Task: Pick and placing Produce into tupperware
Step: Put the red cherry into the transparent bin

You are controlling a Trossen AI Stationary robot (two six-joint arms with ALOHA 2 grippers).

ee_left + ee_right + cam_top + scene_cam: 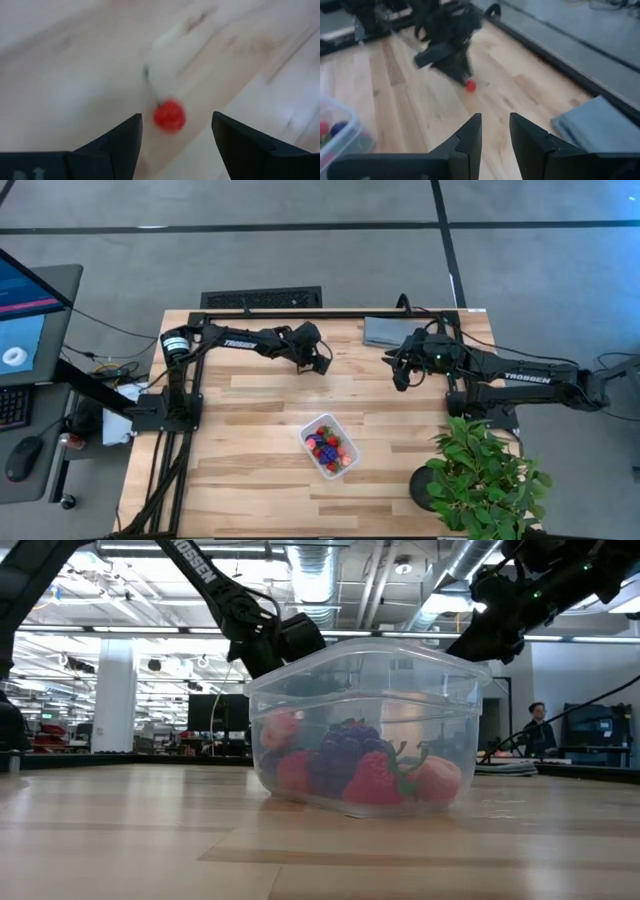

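My left gripper (175, 142) hung open over the far part of the table (250, 470), with one red fruit (169, 115) lying on the wood between its fingers, gripped by neither. My right gripper (495, 131) waited partly open and empty near the cloth (600, 125). The tupperware (330, 446) sat nearer the front, well apart, holding the other fruit pieces (360, 770).

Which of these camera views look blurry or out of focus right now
Left wrist view: the red berry and table are smeared soft. Right wrist view: the left gripper is motion-blurred. Low view: the tupperware looks sharp. High view: evenly lit.
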